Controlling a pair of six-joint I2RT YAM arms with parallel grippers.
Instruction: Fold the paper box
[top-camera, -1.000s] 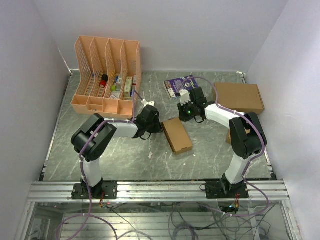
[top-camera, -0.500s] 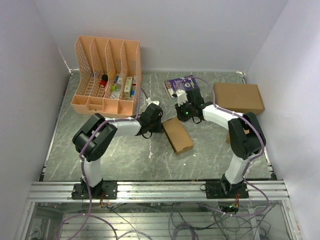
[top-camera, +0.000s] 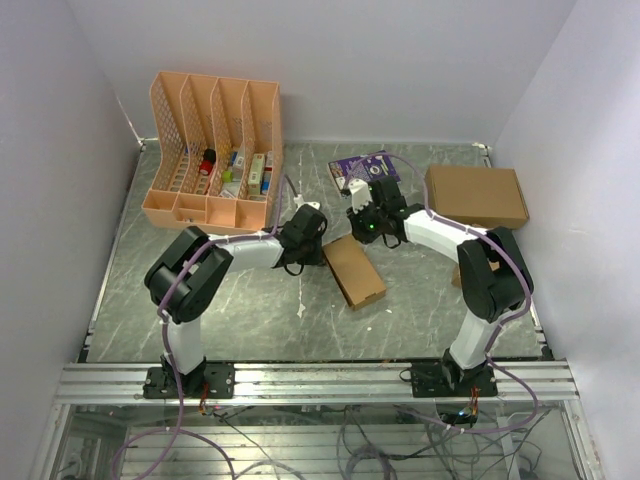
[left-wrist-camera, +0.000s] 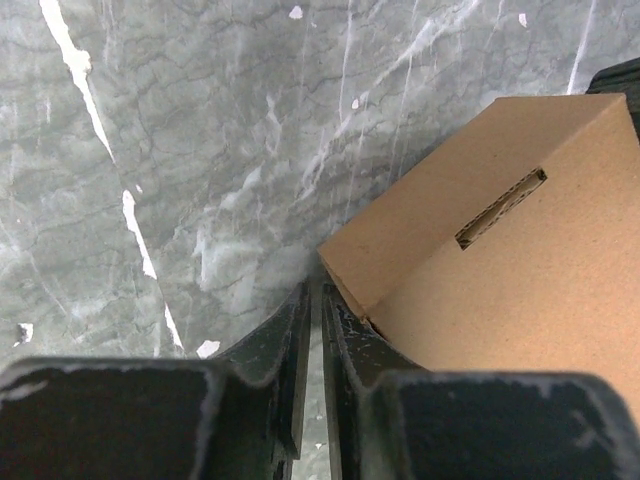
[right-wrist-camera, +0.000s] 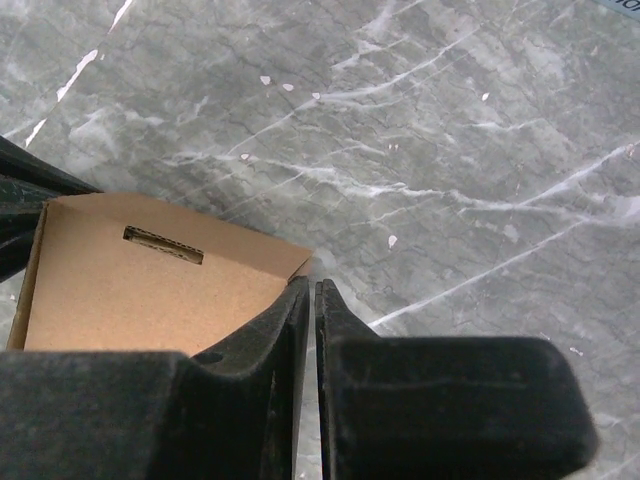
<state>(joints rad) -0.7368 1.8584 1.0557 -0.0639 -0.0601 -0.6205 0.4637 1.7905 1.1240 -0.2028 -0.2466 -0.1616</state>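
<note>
The left gripper (left-wrist-camera: 312, 292) and the right gripper (right-wrist-camera: 312, 287), both pressed shut on nothing, flank the far end of the small brown cardboard carton (top-camera: 356, 272); closing this end seems the step in hand, and I think it needs next a gentle inward push.

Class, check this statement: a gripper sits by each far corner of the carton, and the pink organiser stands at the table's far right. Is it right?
Not quite. The organiser stands at the far left, as the top view shows. The rest holds: the left gripper and the right gripper each sit by a far corner of the carton.
</note>
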